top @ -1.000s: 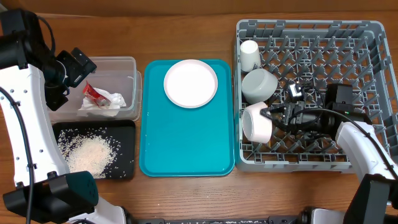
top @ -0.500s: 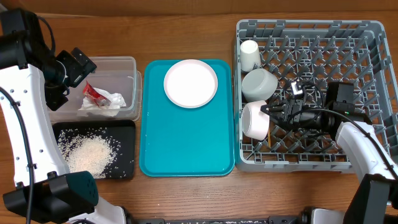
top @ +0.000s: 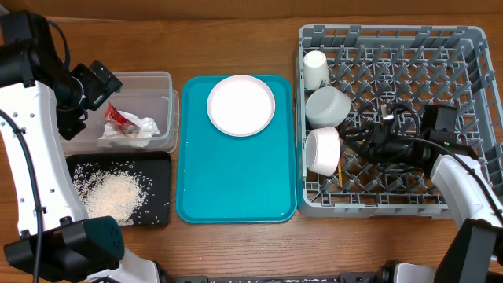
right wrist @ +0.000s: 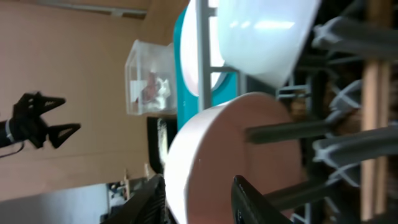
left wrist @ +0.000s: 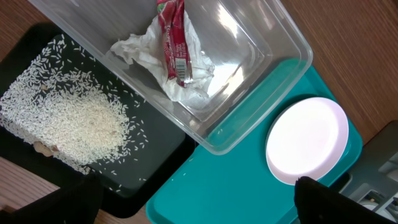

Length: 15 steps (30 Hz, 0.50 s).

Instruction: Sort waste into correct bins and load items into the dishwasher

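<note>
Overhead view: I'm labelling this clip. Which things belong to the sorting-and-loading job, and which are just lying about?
Job: napkin, wrapper, rice, tub, black tray, plate, upper bowl, lower bowl, cup, rack.
Lying about: teal tray, table.

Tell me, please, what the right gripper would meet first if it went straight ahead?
Most likely the lower whitish bowl, tipped on its side in the dish rack, directly ahead of the partly open right gripper; depth between them is unclear.
</note>
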Motion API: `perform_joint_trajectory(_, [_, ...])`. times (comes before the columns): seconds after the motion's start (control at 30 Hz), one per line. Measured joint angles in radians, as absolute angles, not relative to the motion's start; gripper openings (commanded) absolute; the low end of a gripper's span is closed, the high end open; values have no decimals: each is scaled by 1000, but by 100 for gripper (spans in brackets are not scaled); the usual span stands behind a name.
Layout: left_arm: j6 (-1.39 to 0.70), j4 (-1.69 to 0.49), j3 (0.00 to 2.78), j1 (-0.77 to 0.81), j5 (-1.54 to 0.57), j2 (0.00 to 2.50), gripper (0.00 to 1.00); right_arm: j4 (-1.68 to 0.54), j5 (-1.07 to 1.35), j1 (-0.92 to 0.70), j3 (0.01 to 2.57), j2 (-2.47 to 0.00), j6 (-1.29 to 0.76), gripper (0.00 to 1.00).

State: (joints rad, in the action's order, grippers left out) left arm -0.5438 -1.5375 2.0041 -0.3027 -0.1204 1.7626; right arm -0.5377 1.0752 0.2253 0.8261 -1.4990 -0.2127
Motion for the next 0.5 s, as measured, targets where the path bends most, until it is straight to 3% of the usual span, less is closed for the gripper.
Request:
perform_joint_trajectory(0.27, [-544,-1538,2004,-303,-120,1763,100,-604,942,228,857,-1499,-229,35])
perform_joint_trajectory(0.33, [-544,-1538,2004,-303,-120,1763,100,-664,902,228,905,-1499,-231,31])
perform_joint_trajectory(0.5, [-544,-1538,2004,-303,-120,1763,100,-849,779,213,1097,-1494,-212,9])
